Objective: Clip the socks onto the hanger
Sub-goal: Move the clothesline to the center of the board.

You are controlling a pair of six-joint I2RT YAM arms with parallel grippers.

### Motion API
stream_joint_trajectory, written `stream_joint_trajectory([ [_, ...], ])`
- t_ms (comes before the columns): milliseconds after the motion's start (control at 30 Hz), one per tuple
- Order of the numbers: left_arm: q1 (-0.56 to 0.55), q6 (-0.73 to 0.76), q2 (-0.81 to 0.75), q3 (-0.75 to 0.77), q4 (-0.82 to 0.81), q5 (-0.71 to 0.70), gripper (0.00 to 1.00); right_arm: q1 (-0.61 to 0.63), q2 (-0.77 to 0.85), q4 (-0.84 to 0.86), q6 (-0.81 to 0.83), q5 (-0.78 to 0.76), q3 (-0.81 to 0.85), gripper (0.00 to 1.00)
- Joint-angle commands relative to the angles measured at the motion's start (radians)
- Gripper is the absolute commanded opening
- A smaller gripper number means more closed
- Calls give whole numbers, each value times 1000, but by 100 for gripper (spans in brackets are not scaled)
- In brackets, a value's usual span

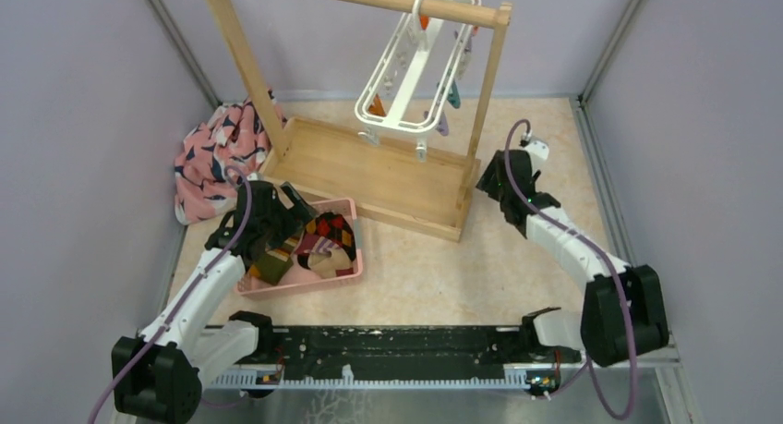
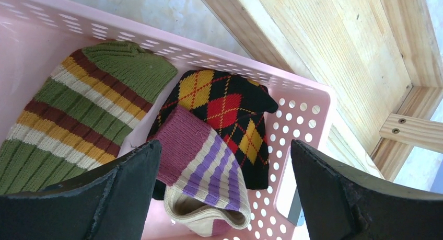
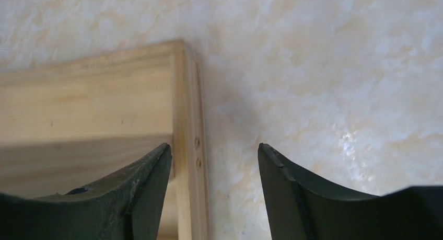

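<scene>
Left wrist view: ribbed knitted socks (image 2: 99,99) lie in a perforated pink plastic basket (image 2: 308,109) under the wide-open left gripper (image 2: 224,146); right gripper (image 3: 214,146) partly open, at the wooden rack (image 1: 369,170) corner; white plastic hanger (image 1: 399,123) hangs on its round rail.

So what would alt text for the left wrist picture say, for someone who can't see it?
A pink perforated basket holds an olive-green striped sock, a black argyle sock and a purple-striped sock. The left gripper hangs open above them. A wooden rack base shows at upper right.
</scene>
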State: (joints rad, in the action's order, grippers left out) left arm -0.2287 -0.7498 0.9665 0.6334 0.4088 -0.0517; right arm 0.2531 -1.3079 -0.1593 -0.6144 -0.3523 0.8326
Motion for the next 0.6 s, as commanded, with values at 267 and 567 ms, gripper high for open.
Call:
stream_joint_trajectory([
  [267, -6, 9, -14, 0, -32, 23, 99, 536, 101, 19, -24, -215, -85, 25],
  [567, -8, 3, -75, 3, 13, -7, 99, 558, -384, -87, 175, -226, 346, 0],
])
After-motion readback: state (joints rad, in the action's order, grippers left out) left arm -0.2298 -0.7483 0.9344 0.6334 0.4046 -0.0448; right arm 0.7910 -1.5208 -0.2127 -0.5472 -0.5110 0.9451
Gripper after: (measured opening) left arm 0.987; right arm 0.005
